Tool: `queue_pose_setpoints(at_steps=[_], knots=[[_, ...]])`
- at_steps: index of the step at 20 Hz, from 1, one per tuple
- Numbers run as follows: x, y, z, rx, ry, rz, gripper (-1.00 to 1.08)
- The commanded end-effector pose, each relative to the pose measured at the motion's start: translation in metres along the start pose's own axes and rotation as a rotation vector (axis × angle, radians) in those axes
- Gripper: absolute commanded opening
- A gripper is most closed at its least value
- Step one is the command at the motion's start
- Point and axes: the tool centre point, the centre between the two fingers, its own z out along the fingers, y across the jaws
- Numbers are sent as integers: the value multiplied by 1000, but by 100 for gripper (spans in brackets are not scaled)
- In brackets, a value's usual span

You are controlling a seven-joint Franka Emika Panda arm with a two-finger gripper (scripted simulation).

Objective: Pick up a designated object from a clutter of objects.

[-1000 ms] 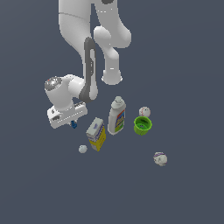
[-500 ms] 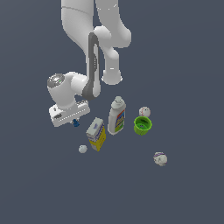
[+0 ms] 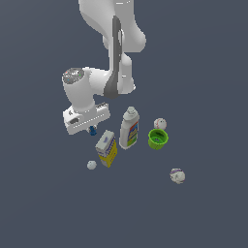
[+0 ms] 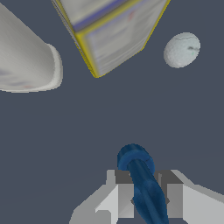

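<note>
The tiny dark blue cone-like piece (image 4: 142, 181) sits between my gripper's (image 4: 146, 197) two fingers, which are closed against its sides. In the exterior view the blue piece (image 3: 92, 130) pokes out just under the gripper (image 3: 90, 127), which hangs above the floor at the exterior view's left of the clutter. The yellow-blue carton (image 3: 107, 148) stands just right of and below the gripper in that view; it also shows in the wrist view (image 4: 111, 30). The white bottle (image 3: 129, 128) with colourful label stands beside it, and its white body shows in the wrist view (image 4: 26, 61).
A green cup (image 3: 158, 139) stands at the exterior view's right of the bottle, with a whitish ball (image 3: 160, 124) behind it. Another ball (image 3: 178, 175) lies further right and nearer. A small whitish ball (image 3: 91, 165) lies by the carton, also in the wrist view (image 4: 181, 49).
The gripper and wrist have risen slightly and the arm above has shifted, with the blue piece staying between the fingers. The clutter has not moved.
</note>
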Motion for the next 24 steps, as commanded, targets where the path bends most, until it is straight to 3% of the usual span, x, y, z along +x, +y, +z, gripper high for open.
queue_pose_setpoints(at_steps=[1,24], knots=[[11,-17,-19,-1,0,0,-100],[134,-198,-220,-5,-3,-1,-100]])
